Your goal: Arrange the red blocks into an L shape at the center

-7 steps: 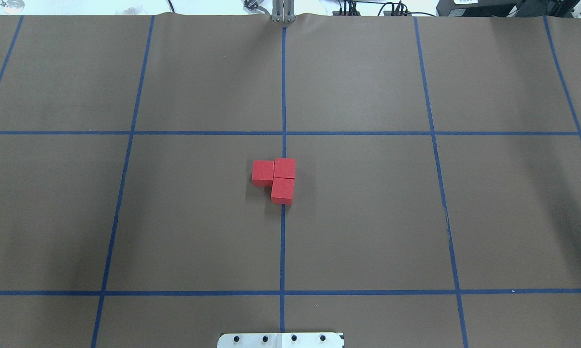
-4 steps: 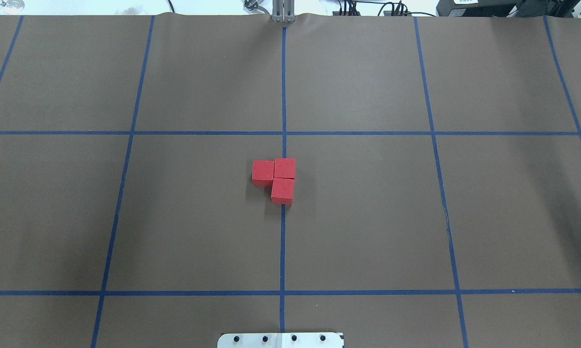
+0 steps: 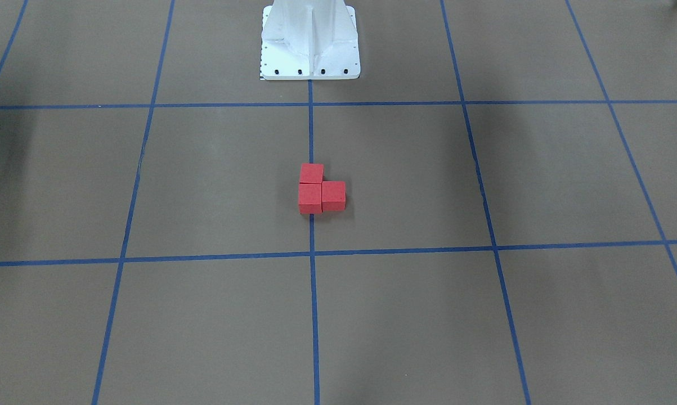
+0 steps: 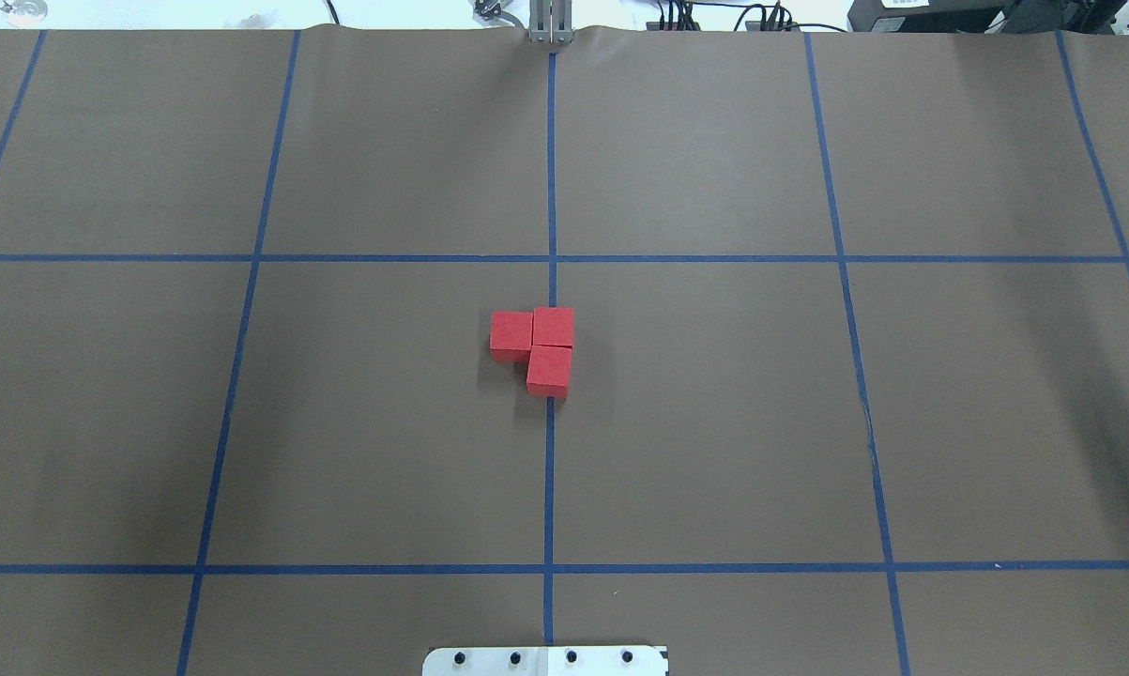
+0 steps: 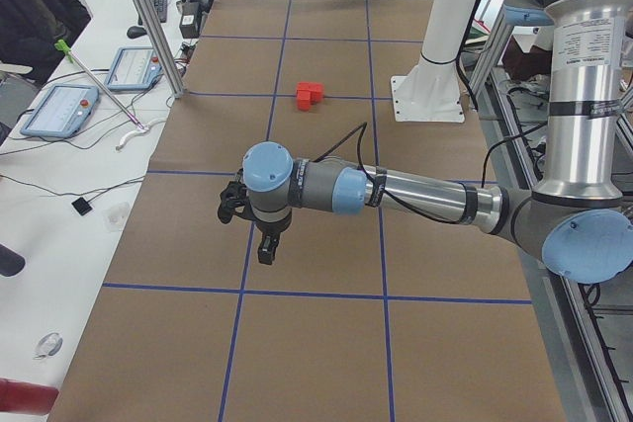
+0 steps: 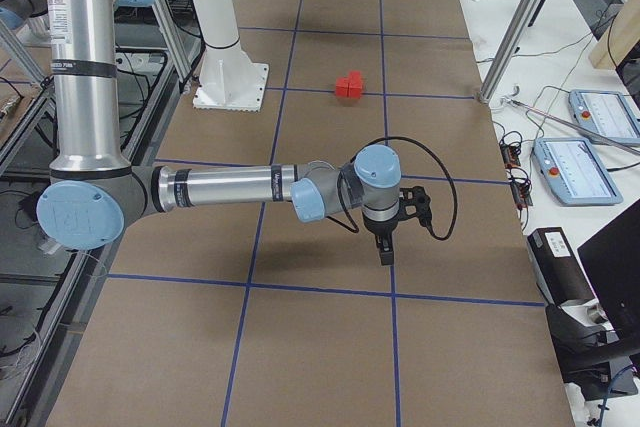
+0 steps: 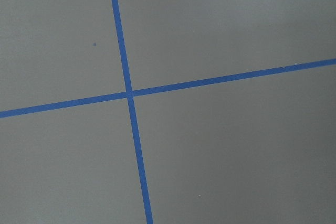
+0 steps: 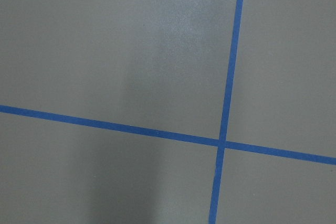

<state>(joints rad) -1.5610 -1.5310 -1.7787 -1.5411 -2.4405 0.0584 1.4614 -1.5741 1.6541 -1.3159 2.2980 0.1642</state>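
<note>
Three red blocks touch in an L at the center [image 4: 620, 413], on the middle blue tape line: one [image 4: 511, 333] on the left, one [image 4: 554, 327] at the corner, one [image 4: 549, 369] nearer the base. They also show in the front view [image 3: 310, 198] and both side views [image 5: 310, 96] [image 6: 349, 85]. My left gripper [image 5: 265, 249] hangs over the floor far from them, toward the table's left end. My right gripper [image 6: 385, 252] hangs toward the right end. I cannot tell whether either is open or shut. Both wrist views show only floor and tape.
The white metal base [image 4: 545, 660] [image 3: 310, 39] stands on the robot's side of the blocks. Aluminium posts [image 5: 148, 17] [image 6: 515, 27] stand at the table's far edge. Tablets [image 5: 59, 111] [image 6: 580, 162], cables and a person [image 5: 35, 7] are beyond that edge.
</note>
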